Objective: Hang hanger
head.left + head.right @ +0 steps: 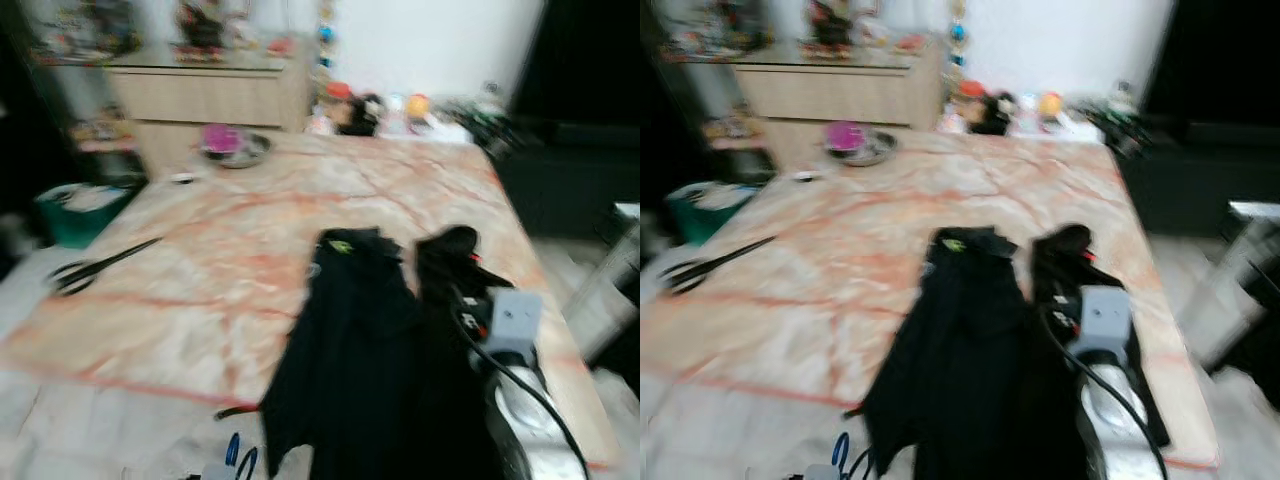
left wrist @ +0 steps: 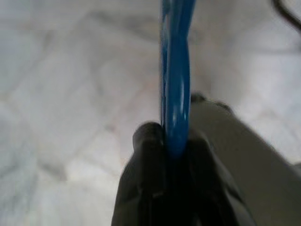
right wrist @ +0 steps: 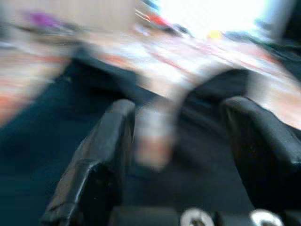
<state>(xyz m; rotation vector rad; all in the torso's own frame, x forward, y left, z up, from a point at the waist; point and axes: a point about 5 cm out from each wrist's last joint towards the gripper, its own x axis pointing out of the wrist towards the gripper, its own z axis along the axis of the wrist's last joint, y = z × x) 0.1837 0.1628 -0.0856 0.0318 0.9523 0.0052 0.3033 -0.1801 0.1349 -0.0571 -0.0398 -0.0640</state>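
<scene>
A blue hanger (image 2: 176, 70) is pinched between the black fingers of my left gripper (image 2: 171, 136), which is shut on it; its blue loop also peeks up at the bottom edge in the left eye view (image 1: 240, 458). A black garment (image 1: 350, 350) lies on the marble-patterned table (image 1: 230, 260) and drapes over its near edge. My right gripper (image 3: 181, 117) hovers just over the garment's right side with its fingers spread open and nothing between them. The silver right arm (image 1: 515, 400) reaches in from the lower right.
Black scissors (image 1: 95, 268) lie near the table's left edge. A metal bowl with something pink (image 1: 232, 148) sits at the far left, and small toys (image 1: 390, 110) line the far edge. Behind stand a wooden dresser (image 1: 200, 95), a teal bin (image 1: 80, 210) and dark furniture (image 1: 570, 170).
</scene>
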